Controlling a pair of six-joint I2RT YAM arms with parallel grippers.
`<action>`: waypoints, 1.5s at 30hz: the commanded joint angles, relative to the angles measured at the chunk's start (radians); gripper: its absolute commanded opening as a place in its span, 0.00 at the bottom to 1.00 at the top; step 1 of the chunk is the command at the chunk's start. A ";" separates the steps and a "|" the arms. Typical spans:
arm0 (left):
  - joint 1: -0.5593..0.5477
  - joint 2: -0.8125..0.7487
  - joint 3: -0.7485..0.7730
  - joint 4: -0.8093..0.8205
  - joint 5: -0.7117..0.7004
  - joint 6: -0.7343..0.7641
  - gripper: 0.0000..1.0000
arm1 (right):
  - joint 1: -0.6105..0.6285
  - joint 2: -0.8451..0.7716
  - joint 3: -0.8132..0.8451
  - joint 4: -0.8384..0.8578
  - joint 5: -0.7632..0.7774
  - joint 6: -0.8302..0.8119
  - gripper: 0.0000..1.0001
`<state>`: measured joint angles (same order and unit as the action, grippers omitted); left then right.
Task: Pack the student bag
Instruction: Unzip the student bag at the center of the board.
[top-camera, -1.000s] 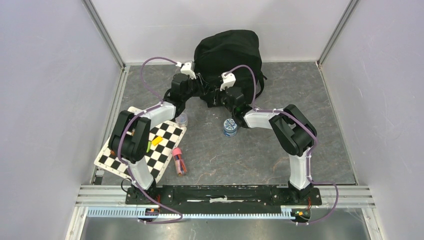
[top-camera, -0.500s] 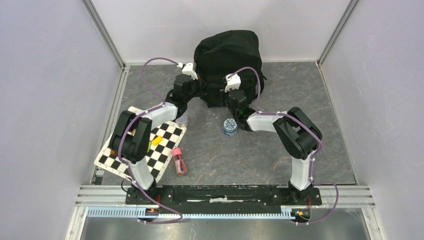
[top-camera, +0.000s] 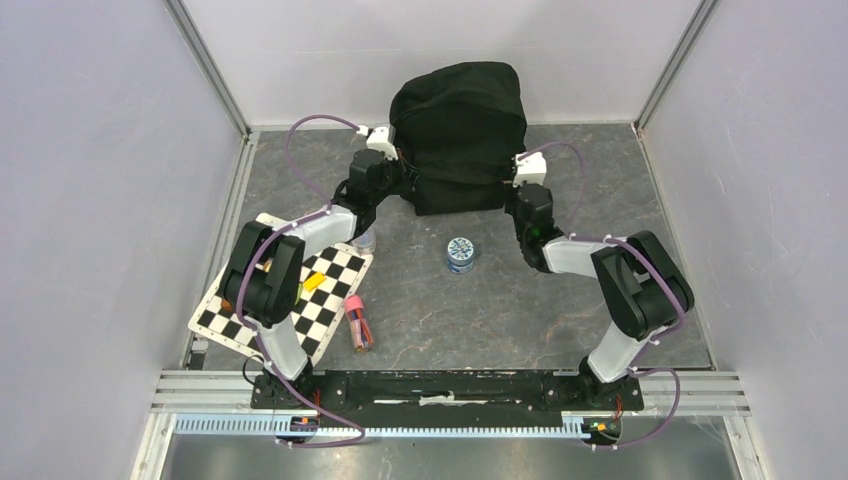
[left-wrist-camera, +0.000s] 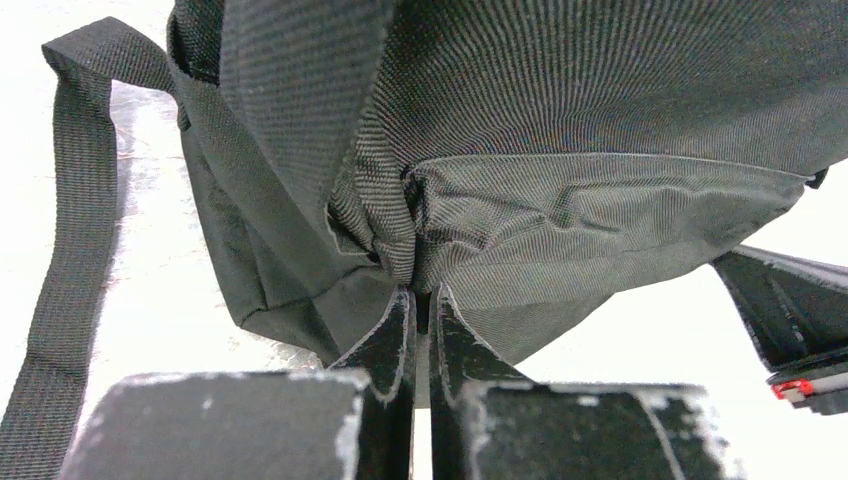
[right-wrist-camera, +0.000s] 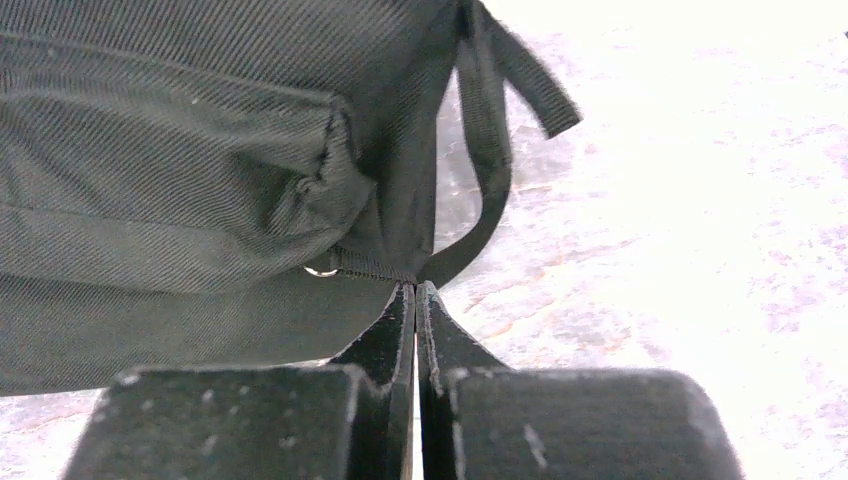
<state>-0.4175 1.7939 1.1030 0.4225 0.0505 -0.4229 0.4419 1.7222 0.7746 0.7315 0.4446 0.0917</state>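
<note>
- student bag (top-camera: 458, 120): opening and zips out of sight from above; cut off by the top and right edges in the left wrist view, and by the top and left edges in the right wrist view.
- small clear jar (top-camera: 365, 240): partly behind the left arm (top-camera: 270, 270); contents too small to tell.
- chequered board (top-camera: 330, 300): middle part covered by the same arm.
- pink item (top-camera: 358, 325): too small to identify.
- round tin (top-camera: 461, 254): lid pattern unreadable.

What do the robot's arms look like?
The left arm and right arm have white shells and chunky black joints. Purple cables loop along both. The left end effector and right end effector are black, with scuffed, tapering fingers.
</note>
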 joint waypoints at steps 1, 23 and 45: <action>0.007 -0.039 0.034 0.084 -0.025 0.071 0.02 | -0.092 -0.060 -0.064 0.043 0.028 -0.077 0.00; -0.288 -0.045 0.004 0.072 -0.197 1.083 1.00 | -0.154 -0.403 -0.227 -0.033 -0.380 -0.023 0.86; -0.265 0.114 0.247 0.061 -0.266 1.037 0.13 | -0.155 -0.471 -0.272 0.030 -0.724 -0.177 0.87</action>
<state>-0.7113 1.9633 1.2728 0.4919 -0.2916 0.7635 0.2882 1.2415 0.5293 0.6510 -0.0784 0.0208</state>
